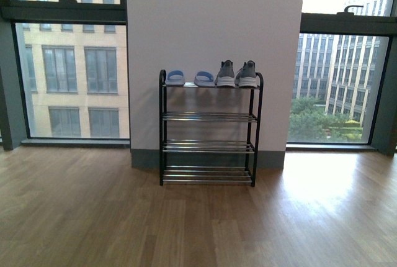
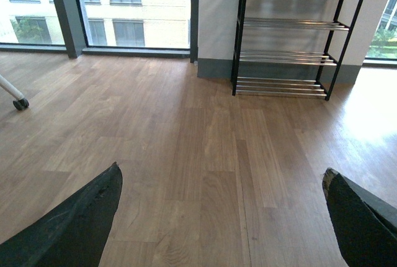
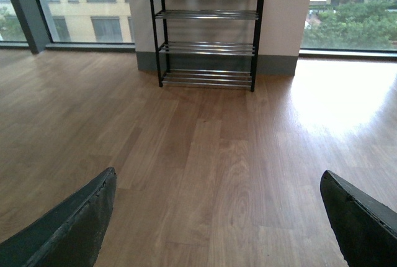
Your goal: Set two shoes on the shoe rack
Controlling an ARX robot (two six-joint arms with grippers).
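You see sneakers (image 1: 236,74) and slides (image 1: 190,79) side by side on shoe rack (image 1: 209,117) top shelf. Left tool (image 2: 220,217), right tool (image 3: 217,217) both spread wide, empty, above floor, well back. Placing looks done; you need no further grasp.

The shoe rack (image 1: 209,129) stands on the wooden floor (image 1: 124,217) against a white wall (image 1: 211,25). On its top shelf sit two pale blue slides (image 1: 189,78) beside two grey sneakers (image 1: 236,74).
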